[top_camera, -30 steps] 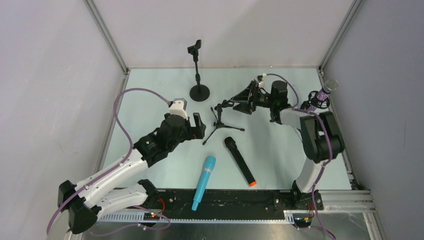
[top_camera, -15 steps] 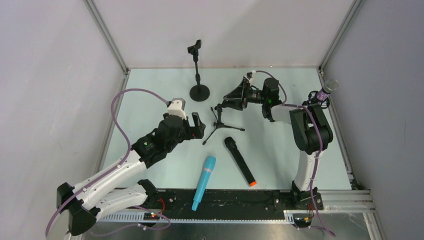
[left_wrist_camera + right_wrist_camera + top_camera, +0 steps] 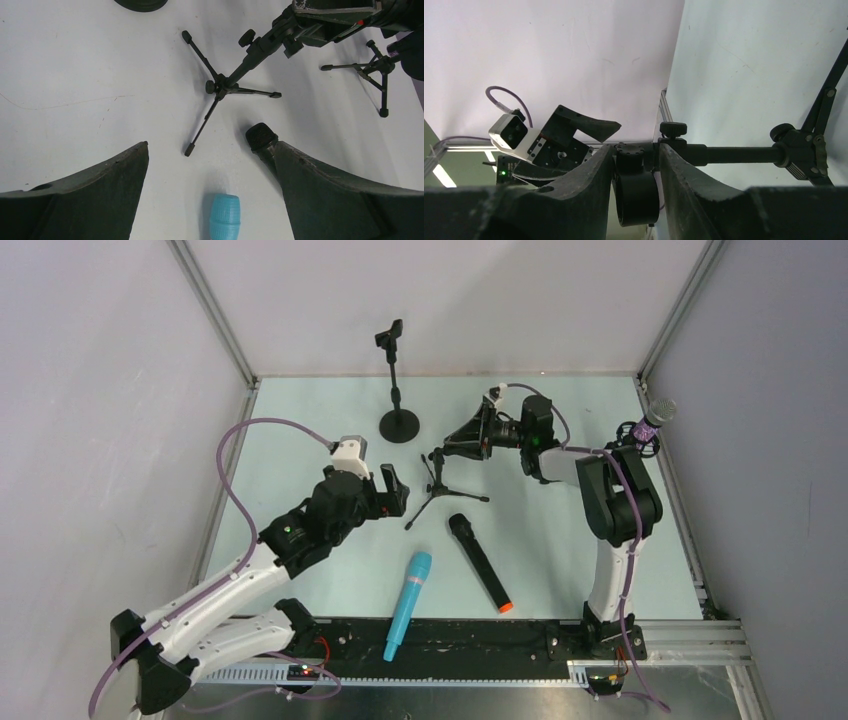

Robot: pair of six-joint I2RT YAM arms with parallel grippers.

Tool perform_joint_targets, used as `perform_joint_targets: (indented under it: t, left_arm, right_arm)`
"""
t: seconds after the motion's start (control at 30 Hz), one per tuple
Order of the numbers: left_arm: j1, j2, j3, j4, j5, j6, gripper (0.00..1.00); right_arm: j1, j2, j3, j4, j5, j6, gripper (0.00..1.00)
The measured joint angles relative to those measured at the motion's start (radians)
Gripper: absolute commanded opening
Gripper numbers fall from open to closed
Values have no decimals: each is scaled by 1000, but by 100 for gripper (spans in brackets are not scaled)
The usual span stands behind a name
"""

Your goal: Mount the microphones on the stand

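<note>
— Claws, top camera?
— Left claw [image 3: 397, 492] spread open and holding nothing, left of table centre. Right claw [image 3: 455, 443] closed on the upper end of the tripod stand [image 3: 437, 480], mid-table. Cyan microphone [image 3: 406, 605] lies at the near edge, its tail over the black rail. Black microphone [image 3: 482, 565] lies flat just right of it, orange end nearest. Purple microphone [image 3: 652, 420] sits tilted in a holder at the right edge. Round-base stand [image 3: 399, 425] is upright near the far edge.
— Left wrist camera?
— Fingers [image 3: 75, 200] wide apart, gripping nothing. The tripod stand has its feet on the table ahead of them. The black microphone's head is just beside the right finger, and the cyan head is low between the two. A second tripod [image 3: 381, 65] stands at far right.
— Right wrist camera?
— Both fingers [image 3: 589, 185] press against the clip [image 3: 638, 197] at the end of the stand's shaft. Whether the clip itself is open, cannot tell.
</note>
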Motion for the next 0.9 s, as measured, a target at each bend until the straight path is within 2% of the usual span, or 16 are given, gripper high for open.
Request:
perform_joint_targets:
  t: [0.13,0.23,0.5,0.9]
  left_arm:
    - [0,0,0,0,-2,0,98]
    - [0,0,0,0,-2,0,98]
    - [0,-4,0,0,-6,0,98]
    - [0,-28,-6,1,-9,-8,98]
  right_arm:
    - [1,-24,6,-71,5,-60,39]
    - [3,-42,6,-110,9,-91,22]
    - [8,-64,-9,-93,13,-50,0]
    - [92,-60,-68,124,61,131,0]
